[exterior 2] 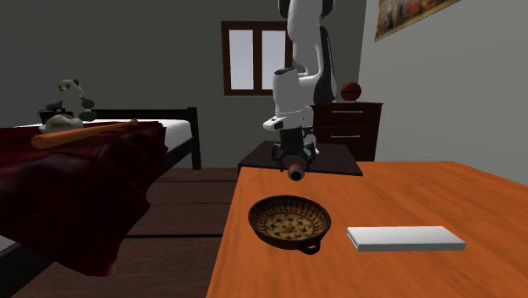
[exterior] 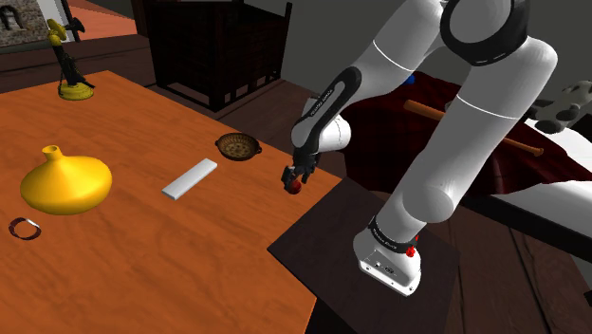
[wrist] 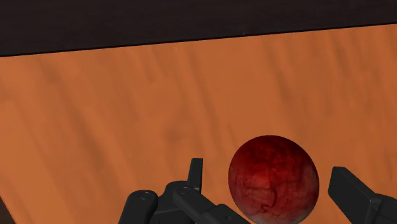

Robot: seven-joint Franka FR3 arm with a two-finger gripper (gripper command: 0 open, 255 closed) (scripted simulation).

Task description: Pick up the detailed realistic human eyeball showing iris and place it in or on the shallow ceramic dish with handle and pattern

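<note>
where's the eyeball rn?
The dark red eyeball is between the gripper's open jaws by the table's edge near the stand, to the shoulder view's right of the patterned dish.

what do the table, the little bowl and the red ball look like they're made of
The table looks like wood: streaky grain, smooth orange finish. The bowl may be glazed ceramic, brown with a dotted pattern; not certain. The ball is unclear: dark red, mottled and veined, slightly glossy.

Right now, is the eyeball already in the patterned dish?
No, the red eyeball is by the table edge nearest the stand, apart from the dish.
</note>
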